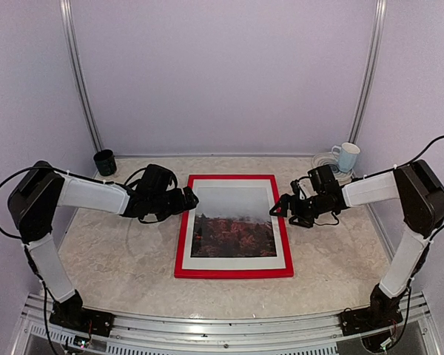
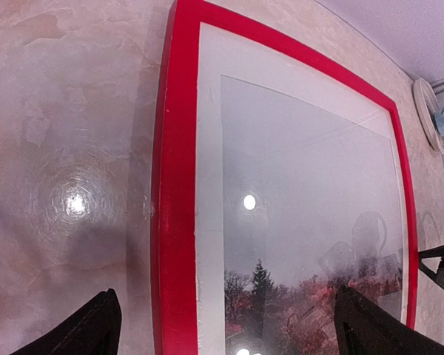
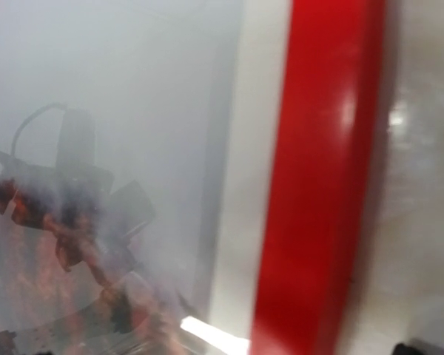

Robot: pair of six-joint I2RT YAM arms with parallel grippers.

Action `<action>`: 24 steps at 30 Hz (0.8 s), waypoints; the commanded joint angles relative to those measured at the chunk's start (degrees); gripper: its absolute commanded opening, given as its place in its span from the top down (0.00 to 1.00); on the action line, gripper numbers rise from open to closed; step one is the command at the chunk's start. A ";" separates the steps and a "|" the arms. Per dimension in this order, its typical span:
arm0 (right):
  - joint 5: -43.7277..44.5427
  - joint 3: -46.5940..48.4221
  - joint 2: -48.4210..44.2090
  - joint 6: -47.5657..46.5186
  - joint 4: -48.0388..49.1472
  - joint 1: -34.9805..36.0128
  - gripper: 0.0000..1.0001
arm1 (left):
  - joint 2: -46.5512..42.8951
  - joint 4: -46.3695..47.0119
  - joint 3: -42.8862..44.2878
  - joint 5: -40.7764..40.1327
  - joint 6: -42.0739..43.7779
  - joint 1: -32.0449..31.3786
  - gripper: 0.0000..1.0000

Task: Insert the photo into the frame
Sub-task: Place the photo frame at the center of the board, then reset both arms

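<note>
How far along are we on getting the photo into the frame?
Done, by the look of it: the photo sits in the red frame behind the white mat, face up on the table. In hand: nothing; the left gripper and right gripper stand open either side. Left: probably just drawing the arms back.

No readable text in any view.
I went through all three feeds and could read no lettering, number, label or brand. The red frame [image 1: 234, 273] was plain, and the photo [image 1: 233, 222] in it showed only a misty sky over reddish trees. The white mug [image 1: 347, 156] and the dark cup [image 1: 104, 162] at the far edge of the tabletop [image 1: 118, 251] were too small for me to make out any print.
</note>
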 commanded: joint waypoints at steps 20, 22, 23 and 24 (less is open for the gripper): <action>21.93 -4.82 -24.60 -17.85 -8.65 -3.25 0.01 | -29.55 -12.46 -6.15 -9.94 8.75 3.29 0.01; 24.07 -5.90 -27.14 -19.31 -8.14 -3.49 0.01 | -32.56 -13.88 -6.00 -11.77 10.38 3.38 0.01; 24.49 -6.60 -28.55 -20.70 -7.54 -3.62 0.01 | -33.55 -14.57 -5.95 -12.51 11.34 3.42 0.01; 25.11 -7.43 -30.01 -22.18 -6.70 -3.61 0.01 | -35.13 -15.48 -5.80 -13.37 12.23 3.50 0.01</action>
